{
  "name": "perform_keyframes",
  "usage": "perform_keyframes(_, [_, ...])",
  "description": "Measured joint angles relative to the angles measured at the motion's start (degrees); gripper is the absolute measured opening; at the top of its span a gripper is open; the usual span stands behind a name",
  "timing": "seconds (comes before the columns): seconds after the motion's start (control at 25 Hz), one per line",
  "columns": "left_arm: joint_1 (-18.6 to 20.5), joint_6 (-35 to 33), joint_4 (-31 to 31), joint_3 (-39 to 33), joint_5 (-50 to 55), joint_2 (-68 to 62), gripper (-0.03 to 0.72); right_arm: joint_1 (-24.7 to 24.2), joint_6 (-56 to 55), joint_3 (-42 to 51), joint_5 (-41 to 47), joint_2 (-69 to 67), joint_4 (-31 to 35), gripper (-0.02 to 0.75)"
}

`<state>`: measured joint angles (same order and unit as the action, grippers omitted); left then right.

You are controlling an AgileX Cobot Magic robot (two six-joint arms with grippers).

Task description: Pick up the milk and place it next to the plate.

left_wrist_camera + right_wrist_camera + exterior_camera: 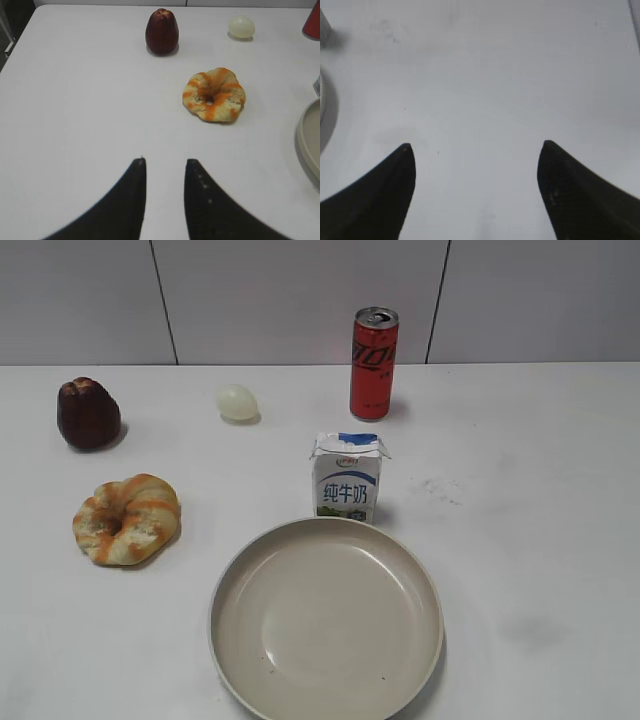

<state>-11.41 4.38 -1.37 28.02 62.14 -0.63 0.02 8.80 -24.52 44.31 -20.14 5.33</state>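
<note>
The milk (347,478), a small white carton with a blue top and blue characters, stands upright just behind the far rim of the beige plate (325,630), close to it. Neither gripper shows in the exterior view. In the left wrist view my left gripper (165,161) is open with a narrow gap and empty, over bare table; the plate's rim (311,135) is at the right edge. In the right wrist view my right gripper (476,145) is wide open and empty over bare table; a corner of the milk (324,27) shows at the top left.
A red can (373,362) stands behind the milk. A pale egg (237,401), a dark red fruit (88,413) and an orange-striped ring bread (127,518) lie on the left of the white table (530,490).
</note>
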Motion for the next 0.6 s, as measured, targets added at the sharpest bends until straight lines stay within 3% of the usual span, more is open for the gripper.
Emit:
perform_keyframes(0.24, [0.00,0.00,0.00,0.00,0.00,0.00,0.209,0.00,-0.07,-0.08,0.27,6.57,0.19,0.573])
perform_keyframes(0.6, [0.00,0.00,0.00,0.00,0.00,0.00,0.209,0.00,-0.07,-0.08,9.01,8.16,0.25,0.573])
